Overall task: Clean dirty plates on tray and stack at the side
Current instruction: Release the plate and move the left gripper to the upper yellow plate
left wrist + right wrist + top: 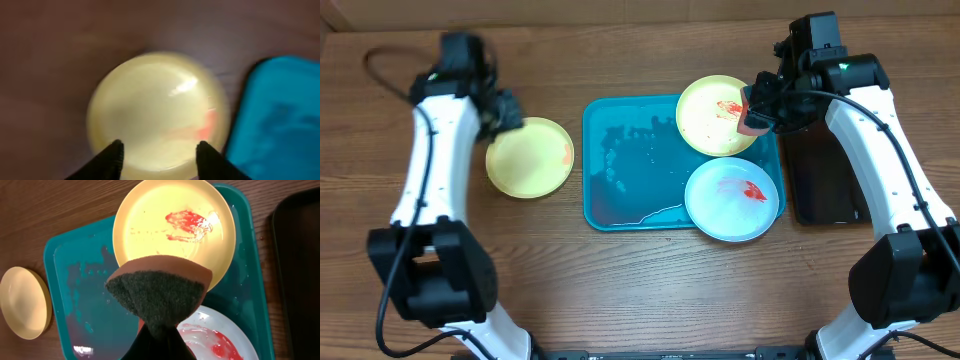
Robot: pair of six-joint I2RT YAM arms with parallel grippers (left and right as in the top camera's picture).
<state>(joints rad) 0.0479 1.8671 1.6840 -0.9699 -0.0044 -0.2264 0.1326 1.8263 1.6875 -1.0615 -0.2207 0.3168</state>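
Right gripper (159, 330) pinches a rough folded sponge (157, 287) over the smeared plate (175, 220). Left gripper (159, 155) gapes wide above a glossy plate (150, 100).

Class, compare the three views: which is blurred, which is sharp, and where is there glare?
Left wrist: the whole picture is smeared, the side plate and tray soft-edged, with a white glint on the plate. Right wrist: sharp, the red streaks on the sauced plate crisp. Overhead: mostly sharp, with a wet sheen on the tray.
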